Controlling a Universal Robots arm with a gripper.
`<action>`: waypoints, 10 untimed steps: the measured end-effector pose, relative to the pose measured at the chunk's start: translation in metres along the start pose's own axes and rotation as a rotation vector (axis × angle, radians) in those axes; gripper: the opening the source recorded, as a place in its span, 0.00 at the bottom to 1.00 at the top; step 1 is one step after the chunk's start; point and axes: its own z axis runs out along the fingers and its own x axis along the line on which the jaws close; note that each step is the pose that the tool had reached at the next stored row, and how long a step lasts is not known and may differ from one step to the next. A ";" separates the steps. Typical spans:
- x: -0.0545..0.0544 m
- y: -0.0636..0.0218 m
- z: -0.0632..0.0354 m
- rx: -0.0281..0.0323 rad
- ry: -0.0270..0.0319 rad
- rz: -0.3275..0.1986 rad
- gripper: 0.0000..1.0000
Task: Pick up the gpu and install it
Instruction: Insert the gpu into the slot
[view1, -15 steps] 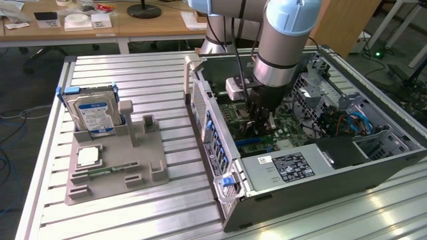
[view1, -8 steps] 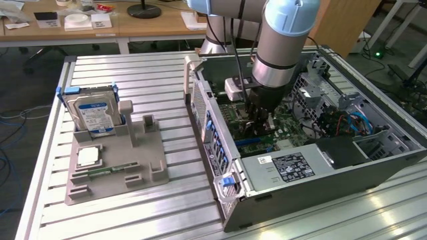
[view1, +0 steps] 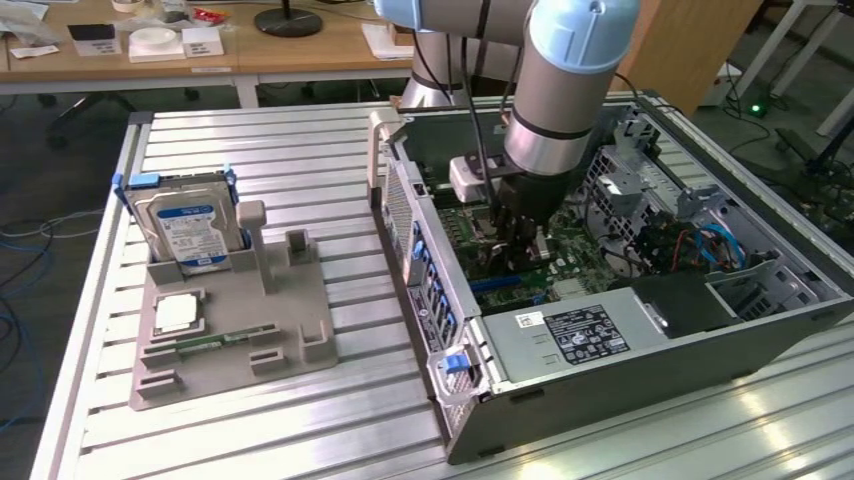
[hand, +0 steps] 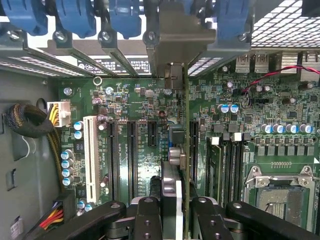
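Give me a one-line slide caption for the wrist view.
Gripper holds the gpu edge-on over the motherboard slots inside the open computer case.

**Green board, blue clips, black end effector**

The black end effector (hand: 172, 210) sits over a green motherboard (hand: 150, 165) dotted with silver-topped blue capacitors. Just beside it stand black slots and one white slot (hand: 91, 157). Beyond it, blue clips (hand: 75, 17) line the grey case (view1: 667, 350). Well apart, a silver hard drive (view1: 187, 228) with a blue-white label stands in a grey-beige tray on the ribbed silver tabletop (view1: 267, 150).
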 end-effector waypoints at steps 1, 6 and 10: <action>0.000 0.0000 0.0002 0.0000 0.0001 0.000 0.28; 0.000 0.0001 0.0013 0.0000 0.0001 0.000 0.28; 0.000 0.0001 0.0013 -0.0002 0.0001 0.000 0.28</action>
